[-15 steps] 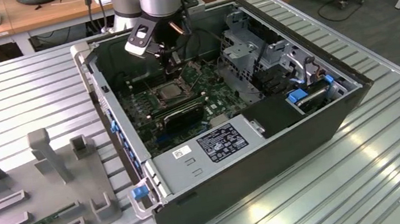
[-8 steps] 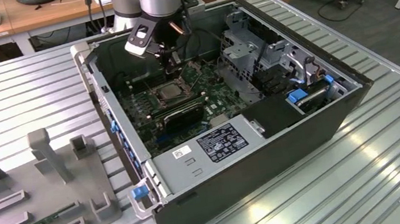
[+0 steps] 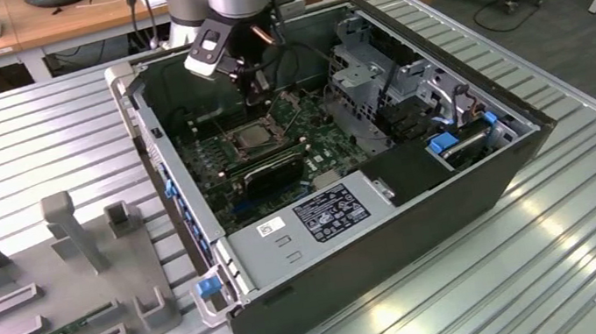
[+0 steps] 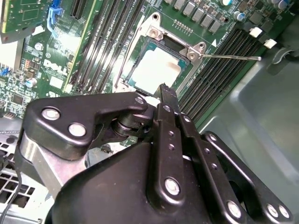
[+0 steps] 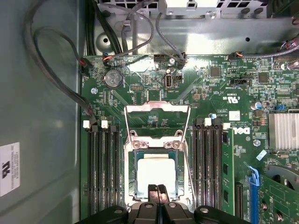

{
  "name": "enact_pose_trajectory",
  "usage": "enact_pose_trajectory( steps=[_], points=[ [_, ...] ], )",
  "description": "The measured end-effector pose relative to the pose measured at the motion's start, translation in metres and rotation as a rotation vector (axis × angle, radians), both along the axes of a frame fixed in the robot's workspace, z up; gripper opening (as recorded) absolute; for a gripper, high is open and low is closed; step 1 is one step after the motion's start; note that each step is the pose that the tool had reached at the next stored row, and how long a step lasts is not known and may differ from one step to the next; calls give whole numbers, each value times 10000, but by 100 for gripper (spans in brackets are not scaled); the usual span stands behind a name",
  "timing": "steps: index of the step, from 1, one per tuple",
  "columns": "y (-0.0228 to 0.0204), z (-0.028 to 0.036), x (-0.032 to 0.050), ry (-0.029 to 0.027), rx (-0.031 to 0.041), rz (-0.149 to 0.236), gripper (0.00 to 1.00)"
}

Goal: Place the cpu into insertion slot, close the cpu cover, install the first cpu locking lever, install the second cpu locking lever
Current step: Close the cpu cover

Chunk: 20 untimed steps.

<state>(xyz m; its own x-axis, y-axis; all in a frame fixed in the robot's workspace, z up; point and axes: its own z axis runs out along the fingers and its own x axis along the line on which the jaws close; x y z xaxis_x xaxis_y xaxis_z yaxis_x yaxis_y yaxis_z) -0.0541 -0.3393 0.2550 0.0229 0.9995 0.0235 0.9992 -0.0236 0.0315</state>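
The cpu (image 5: 154,174) lies flat in the insertion slot (image 5: 132,173), pale metal face up, and also shows in the second wrist view (image 4: 156,70). The cpu cover (image 5: 157,109) is swung open and lies back on the motherboard beyond the slot's hinge side, with board showing through its cut-out. A thin locking lever (image 4: 231,57) sticks out sideways from a corner of the slot. My gripper (image 5: 157,190) hangs just above the cpu's near edge, fingers pressed together and holding nothing. In the exterior view the gripper (image 3: 252,94) is inside the open case above the slot (image 3: 254,139).
Long black memory slots (image 5: 101,168) flank the socket on both sides. Cables (image 5: 56,79) run along the case wall. A drive cage (image 3: 362,78) stands at the exterior view's right of the board. A grey fixture (image 3: 57,292) lies on the slatted table at the exterior view's left.
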Motion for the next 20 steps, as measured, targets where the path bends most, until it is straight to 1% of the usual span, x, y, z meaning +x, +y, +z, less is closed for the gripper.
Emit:
enact_pose_trajectory(
  steps=[2, 9, 14, 16, 20],
  points=[
    [0, 17, 0, 0, 0, 1, 11],
    [0, 22, 2, 0, 0, 2, 11],
    [0, 21, 18, 0, 1, 1, 11],
    [0, 22, 56, -1, 0, 0, 11],
    [0, 22, 57, 0, 0, 0, 11]
  ],
)
